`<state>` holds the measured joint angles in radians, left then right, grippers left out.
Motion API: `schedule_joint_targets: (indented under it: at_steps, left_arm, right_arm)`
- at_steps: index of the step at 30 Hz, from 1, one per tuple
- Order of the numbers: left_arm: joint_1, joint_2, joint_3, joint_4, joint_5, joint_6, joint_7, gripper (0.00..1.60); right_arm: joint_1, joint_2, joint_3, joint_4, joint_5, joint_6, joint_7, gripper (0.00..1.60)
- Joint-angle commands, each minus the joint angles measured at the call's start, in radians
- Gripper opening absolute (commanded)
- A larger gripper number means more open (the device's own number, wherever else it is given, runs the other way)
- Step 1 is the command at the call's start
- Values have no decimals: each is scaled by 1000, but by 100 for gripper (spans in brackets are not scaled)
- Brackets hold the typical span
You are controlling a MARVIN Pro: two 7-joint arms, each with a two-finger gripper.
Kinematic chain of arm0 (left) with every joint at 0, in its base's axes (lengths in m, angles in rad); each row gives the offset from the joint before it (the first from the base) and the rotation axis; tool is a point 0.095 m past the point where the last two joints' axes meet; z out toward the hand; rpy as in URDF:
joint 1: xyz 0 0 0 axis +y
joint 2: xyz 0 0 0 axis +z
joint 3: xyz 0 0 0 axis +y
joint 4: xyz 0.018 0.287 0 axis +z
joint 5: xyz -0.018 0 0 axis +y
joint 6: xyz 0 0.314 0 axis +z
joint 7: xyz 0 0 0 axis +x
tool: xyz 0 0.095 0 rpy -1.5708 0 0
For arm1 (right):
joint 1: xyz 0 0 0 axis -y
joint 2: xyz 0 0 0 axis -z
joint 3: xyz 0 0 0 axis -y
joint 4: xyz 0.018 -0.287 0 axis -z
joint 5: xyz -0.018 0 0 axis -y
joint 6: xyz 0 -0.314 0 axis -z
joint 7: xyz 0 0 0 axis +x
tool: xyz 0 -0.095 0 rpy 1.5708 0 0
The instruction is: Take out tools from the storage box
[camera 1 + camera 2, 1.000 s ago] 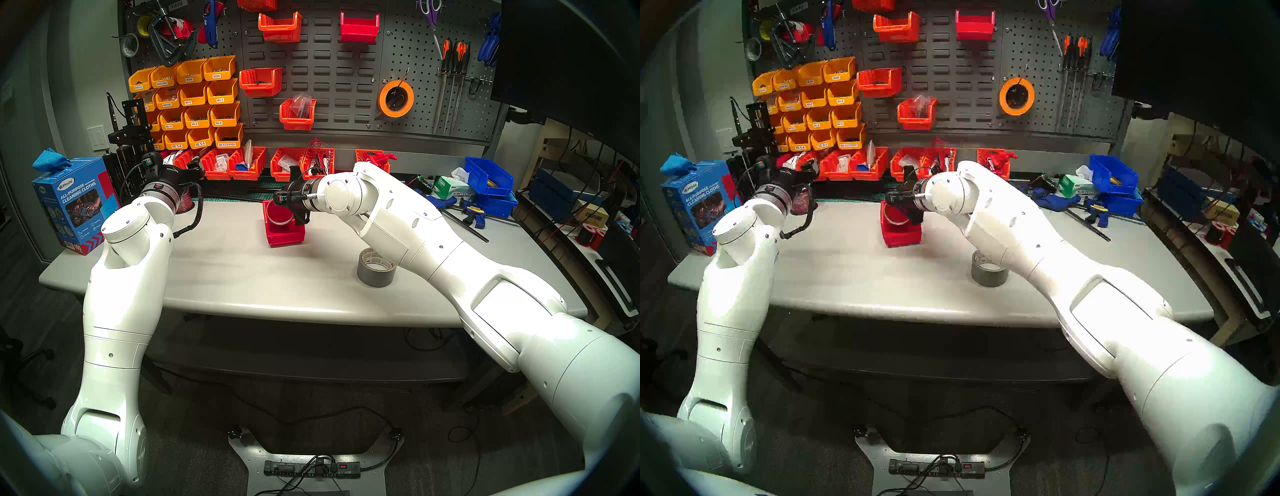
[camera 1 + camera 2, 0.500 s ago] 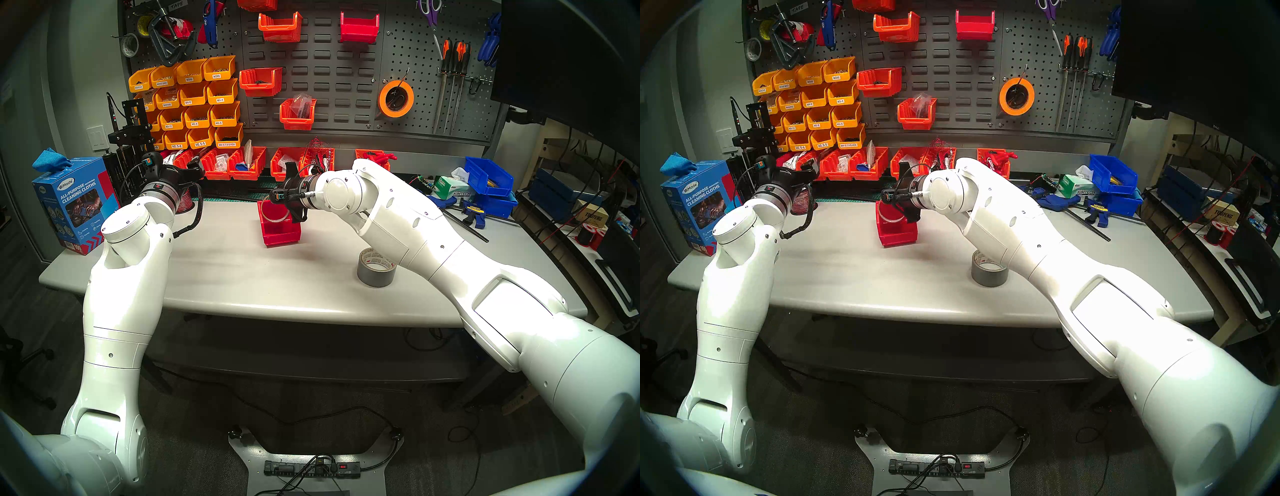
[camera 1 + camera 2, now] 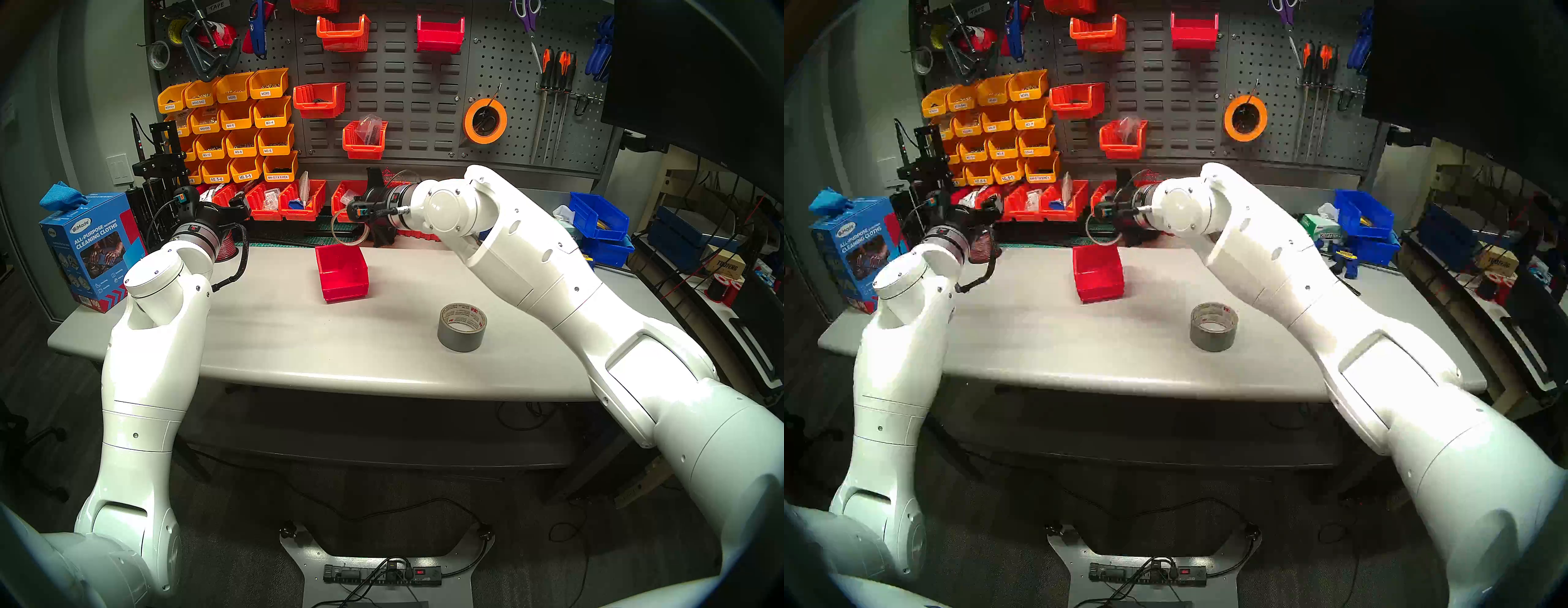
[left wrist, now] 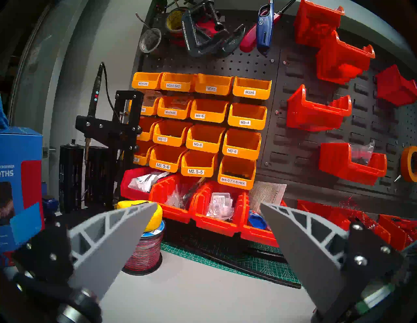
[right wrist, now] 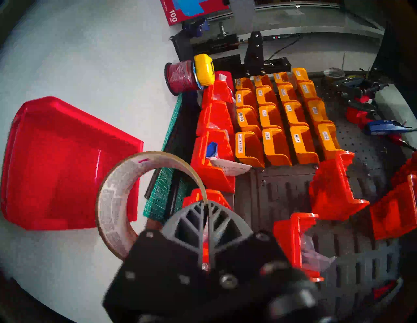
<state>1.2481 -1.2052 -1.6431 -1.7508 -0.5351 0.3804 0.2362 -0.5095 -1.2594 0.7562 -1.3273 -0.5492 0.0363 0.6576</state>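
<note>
The storage box (image 3: 341, 271) is a small bright red open bin at the table's middle. It looks empty in the head views (image 3: 1098, 271) and in the right wrist view (image 5: 56, 162). My right gripper (image 3: 368, 227) is shut on the rim of a thin tape roll (image 3: 350, 227), a pale printed ring with little tape on it (image 5: 112, 198). It holds the roll in the air above and behind the box. A full silver-grey duct tape roll (image 3: 461, 327) lies flat on the table to the right of the box. My left gripper (image 4: 208, 204) is open and empty at the table's back left.
A row of orange-red parts bins (image 3: 297, 199) lines the table's back edge under the pegboard. A red wire spool (image 4: 144, 248) and a green cutting mat (image 4: 225, 257) lie ahead of my left gripper. A blue cleaning-cloth box (image 3: 91, 250) stands far left and blue bins (image 3: 598, 216) far right.
My right gripper has risen out of the red box with the thin tape roll and moved back and right. The box slid slightly left. The left arm is still.
</note>
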Motion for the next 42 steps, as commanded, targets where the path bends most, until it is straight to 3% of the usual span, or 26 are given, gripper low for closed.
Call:
schedule_joint_targets:
  at_steps: [1,5,6,8,19,22,25,33,37,42]
  left_arm:
    - [-15,0,-2,-12,1,-6,1,160]
    - [-14,0,-2,-12,1,-6,1,160]
    - [-14,0,-2,-12,1,-6,0,160]
    - [-14,0,-2,-12,1,-6,0,160]
    - [-14,0,-2,-12,1,-6,0,160]
    - [-14,0,-2,-12,1,-6,0,160]
    - [-14,0,-2,-12,1,-6,0,160]
    - [-15,0,-2,-12,1,-6,0,160]
    - [-15,0,-2,-12,1,-6,0,160]
    - [-15,0,-2,-12,1,-6,0,160]
  right_arm:
    - [22,117,83,-93,37,7,68,0]
    - [18,155,140,-114,49,5,132,0]
    - [18,190,145,-136,78,8,154,0]
    - [11,186,191,-132,76,4,202,0]
    - [11,319,306,-158,236,2,438,0]
    - [5,348,308,-153,284,1,491,0]
    - [10,402,286,-159,389,8,584,0]
    - [66,472,234,-122,528,10,751,0]
    - [110,490,198,-90,573,-1,818,0]
    - [172,488,144,-34,617,-15,826,0]
